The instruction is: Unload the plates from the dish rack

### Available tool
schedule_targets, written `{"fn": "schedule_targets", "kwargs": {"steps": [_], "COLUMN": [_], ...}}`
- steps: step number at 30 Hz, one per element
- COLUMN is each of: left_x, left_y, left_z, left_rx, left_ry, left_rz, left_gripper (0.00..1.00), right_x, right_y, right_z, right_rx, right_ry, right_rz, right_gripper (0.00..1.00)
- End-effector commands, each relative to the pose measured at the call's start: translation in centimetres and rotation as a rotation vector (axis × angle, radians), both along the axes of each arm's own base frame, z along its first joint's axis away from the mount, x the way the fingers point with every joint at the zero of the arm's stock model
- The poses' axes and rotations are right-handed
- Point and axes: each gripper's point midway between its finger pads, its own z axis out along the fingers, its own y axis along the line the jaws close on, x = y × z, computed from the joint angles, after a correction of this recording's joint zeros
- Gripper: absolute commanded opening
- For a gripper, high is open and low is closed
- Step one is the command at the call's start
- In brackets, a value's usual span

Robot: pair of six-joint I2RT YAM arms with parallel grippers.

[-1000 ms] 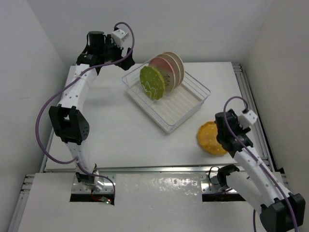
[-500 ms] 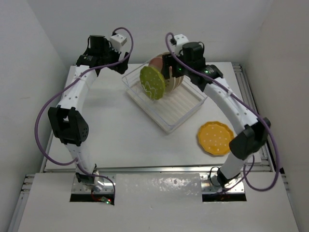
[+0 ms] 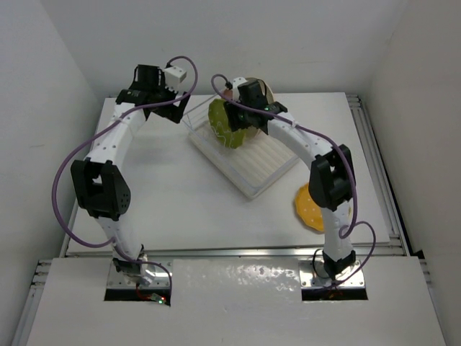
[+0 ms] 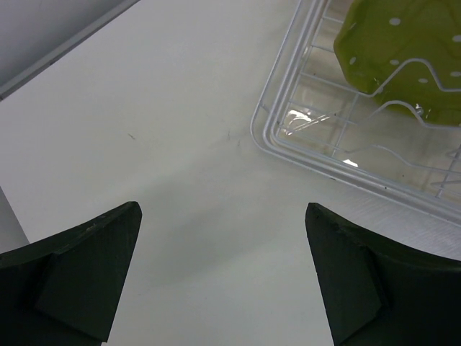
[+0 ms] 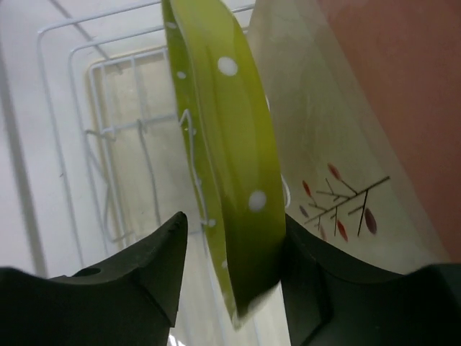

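Note:
The white dish rack (image 3: 268, 157) stands at the table's back middle. The yellow-green dotted plate (image 3: 220, 124) stands upright at its left end. A pale plate with a twig drawing (image 5: 324, 137) and a pinkish plate (image 5: 403, 79) stand behind it; a beige rim (image 3: 267, 94) shows from above. My right gripper (image 5: 234, 238) is open and straddles the yellow-green plate's (image 5: 230, 151) rim: the right finger touches it, the left finger stands apart. The orange-yellow dotted plate (image 3: 305, 209) lies flat on the table at the right. My left gripper (image 4: 222, 216) is open and empty over bare table beside the rack's corner (image 4: 263, 131).
The right arm (image 3: 306, 140) arches over the rack and hides part of the orange-yellow plate. White walls close in on the left, back and right. A metal rail (image 3: 371, 151) runs along the table's right edge.
My right arm has swung from the orange-yellow plate on the table up to the rack, and its jaws now straddle the yellow-green plate. My left gripper has shifted slightly to the left and down.

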Motion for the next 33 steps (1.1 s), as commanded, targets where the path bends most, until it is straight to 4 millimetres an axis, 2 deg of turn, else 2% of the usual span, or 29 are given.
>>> {"fn": "schedule_targets", "kwargs": {"steps": [1, 2, 4, 6, 7, 9, 12, 13, 16, 17, 19, 20, 26, 29, 30, 32, 33], "left_x": [-0.4, -0.4, -0.4, -0.4, -0.4, -0.4, -0.3, -0.2, 0.0, 0.0, 0.2, 0.2, 0.4, 0.5, 0.6, 0.8, 0.9], "left_y": [0.0, -0.1, -0.1, 0.0, 0.0, 0.1, 0.1, 0.1, 0.0, 0.0, 0.0, 0.0, -0.2, -0.3, -0.3, -0.4, -0.6], "left_z": [3.6, 3.8, 3.9, 3.8, 3.7, 3.6, 3.6, 3.6, 3.8, 3.8, 3.9, 4.1, 4.0, 4.3, 4.4, 4.8, 4.7], "left_rx": [-0.025, -0.028, -0.029, -0.026, -0.024, -0.019, -0.016, -0.017, -0.018, -0.017, -0.016, -0.017, -0.023, -0.026, -0.027, -0.041, -0.05], "left_ry": [-0.089, -0.091, -0.094, -0.092, -0.089, -0.087, -0.088, -0.089, -0.096, -0.098, -0.104, -0.109, -0.113, -0.122, -0.126, -0.138, -0.138], "left_rz": [0.011, 0.005, 0.004, 0.007, 0.009, 0.01, 0.008, 0.006, 0.0, -0.001, -0.002, -0.004, -0.013, -0.016, -0.017, -0.008, -0.01], "left_gripper": [0.95, 0.95, 0.95, 0.95, 0.95, 0.95, 0.95, 0.95, 0.95, 0.95, 0.95, 0.95, 0.95, 0.95, 0.95, 0.95, 0.95], "right_x": [2.6, 2.7, 2.6, 2.4, 1.9, 1.6, 1.2, 1.0, 0.5, 0.1, -0.4, -1.0, -2.3, -3.9, -5.5, -6.4, -8.3], "right_y": [1.1, 1.2, 0.9, 1.0, 0.9, 1.1, 0.6, 0.4, 0.0, -0.3, -1.0, -1.4, -3.4, -5.9, -7.5, -11.9, -14.1], "right_z": [2.4, 2.1, 1.6, 2.1, 3.0, 4.9, 9.3, 11.8, 15.9, 18.9, 21.0, 23.3, 25.7, 26.7, 26.7, 26.2, 25.3], "right_rx": [0.016, 0.009, 0.003, 0.019, 0.032, 0.068, 0.122, 0.157, 0.229, 0.276, 0.315, 0.349, 0.377, 0.458, 0.517, 0.587, 0.692], "right_ry": [-0.124, -0.13, -0.128, -0.14, -0.151, -0.196, -0.28, -0.319, -0.389, -0.452, -0.498, -0.545, -0.607, -0.587, -0.564, -0.539, -0.488], "right_rz": [-0.049, -0.043, -0.049, -0.042, -0.031, -0.02, -0.043, -0.054, -0.082, -0.091, -0.119, -0.125, -0.177, -0.245, -0.286, -0.385, -0.459], "right_gripper": [0.48, 0.46, 0.27, 0.12, 0.0, 0.0, 0.0, 0.0, 0.0, 0.0, 0.0, 0.0, 0.0, 0.0, 0.0, 0.0, 0.0]}}
